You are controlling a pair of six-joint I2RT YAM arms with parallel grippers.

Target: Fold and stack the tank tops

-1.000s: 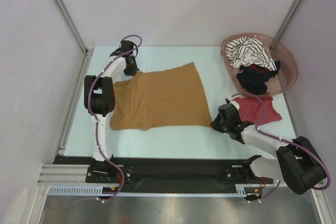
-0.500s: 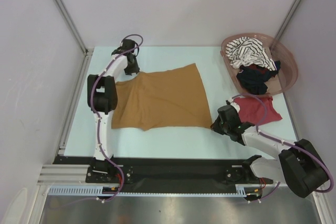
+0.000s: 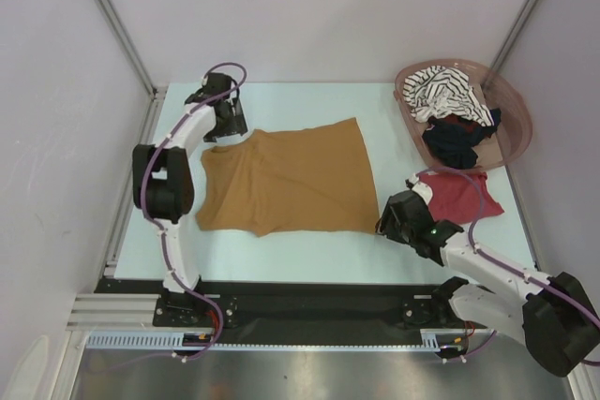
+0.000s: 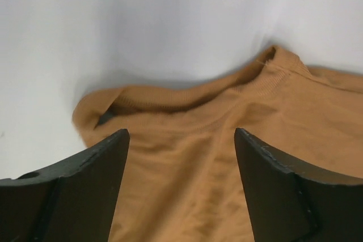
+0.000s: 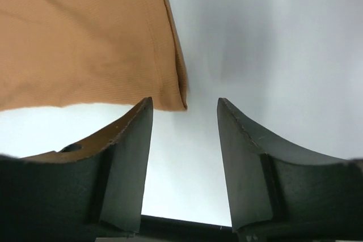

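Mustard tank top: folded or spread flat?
Spread flat, not folded: the mustard tank top lies full-length on the table, neckline and hem at opposite ends.

No legible text, label, brand, number or sign in any view. Mustard-brown tank top [image 3: 286, 180]: plain cloth, no print. Striped tank top [image 3: 445, 91]: pattern only. Basket [image 3: 517, 124]: unmarked.

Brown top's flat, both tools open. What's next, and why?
Probably close the left tool and right tool on the mustard tank top to start folding: it lies flat, one open over its shoulder edge, the other beside a hem corner.
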